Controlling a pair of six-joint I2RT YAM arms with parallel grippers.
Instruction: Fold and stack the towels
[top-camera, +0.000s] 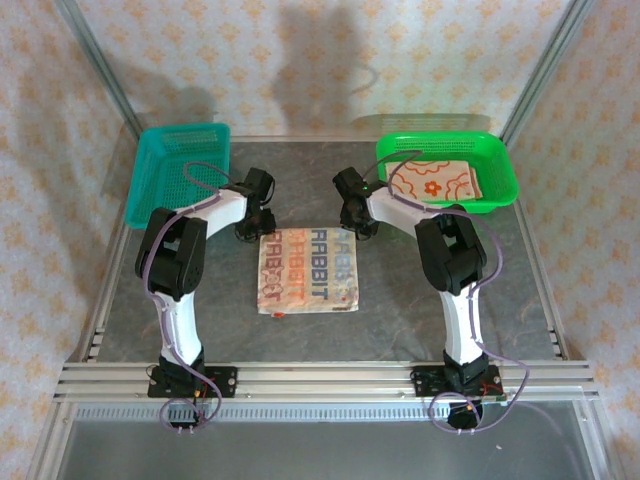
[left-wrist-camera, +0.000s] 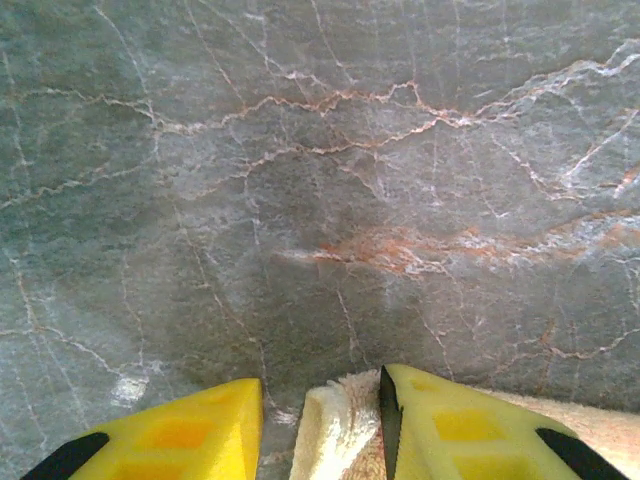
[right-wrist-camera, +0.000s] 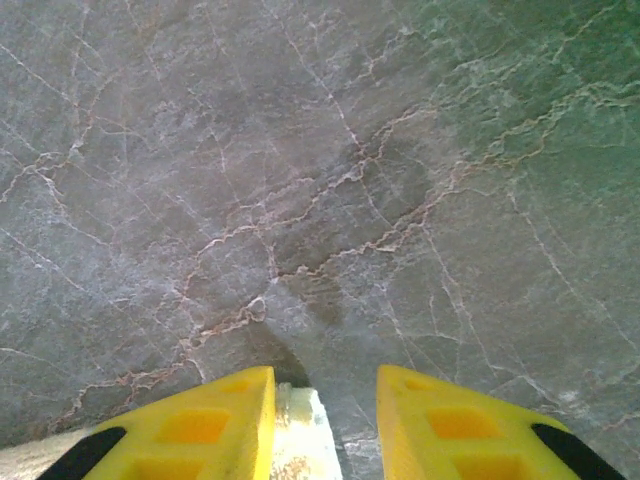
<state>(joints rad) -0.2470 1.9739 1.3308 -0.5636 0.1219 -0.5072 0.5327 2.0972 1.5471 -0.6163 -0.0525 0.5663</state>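
Cream-and-orange lettered cloth towel (top-camera: 308, 272) lies unfolded and flat on grey marbled tabletop (top-camera: 420, 320). My left gripper (left-wrist-camera: 320, 388) and right gripper (right-wrist-camera: 325, 376) are both spread, straddling its far corners, nothing pinched.

Pale floral-patterned walls (top-camera: 300, 60) surround a grey, veined marble tabletop (top-camera: 400, 320).

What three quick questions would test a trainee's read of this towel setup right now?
1. True or false: the green basket holds a towel.
2. The lettered towel is: A) hanging from a gripper, B) lying flat on the table between the arms, C) in the green basket.
3. Fill in: the left gripper and the right gripper, each at a towel corner, are both ____.
Key: 1 true; 2 B; 3 open.
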